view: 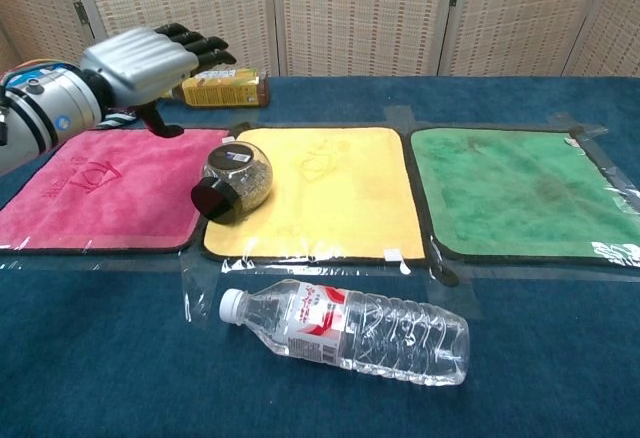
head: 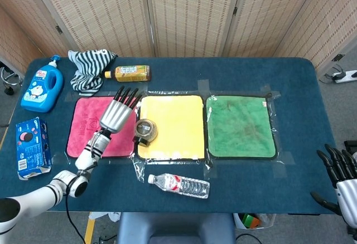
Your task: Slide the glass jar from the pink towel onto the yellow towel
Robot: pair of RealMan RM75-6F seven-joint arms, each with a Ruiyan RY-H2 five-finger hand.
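Observation:
The round glass jar with a black lid lies on its side at the left edge of the yellow towel. Its lid faces the pink towel. My left hand hovers above the pink towel, raised off the jar, fingers apart and holding nothing. My right hand sits at the bottom right beyond the table edge, fingers spread, empty.
A clear water bottle lies in front of the yellow towel. A green towel lies to the right. Tea bottle, striped cloth, blue detergent bottle and blue snack box stand at the left.

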